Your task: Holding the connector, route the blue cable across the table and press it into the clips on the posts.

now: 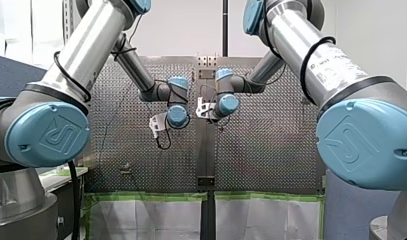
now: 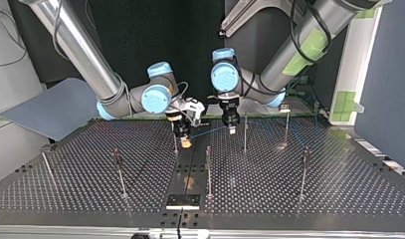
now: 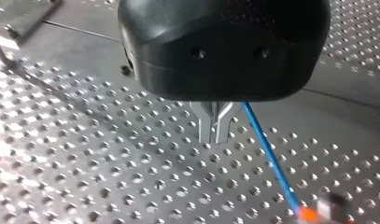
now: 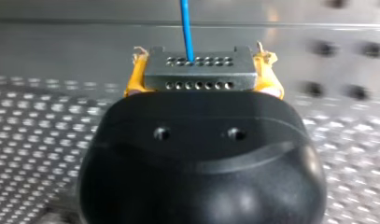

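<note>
Right, our right gripper was clamped on the connector, with yellow pads on both its sides (grey block, two rows of holes facing the wrist camera). The cable left the connector's far face and ran straight ahead over the table.

In the top view that gripper hung low near the table's middle, just beside a thin post; we couldn't tell whether they touched. From there the cable ran toward the view's right, to our left gripper, which hung near a second post.

In the left wrist view its metal fingers were pressed together, with only a slit between them. The cable passed just beside the fingers, clear of the table, and slanted down ahead of them (we couldn't tell whether it was pinched higher up). Clips on the posts were too small to read.
</note>
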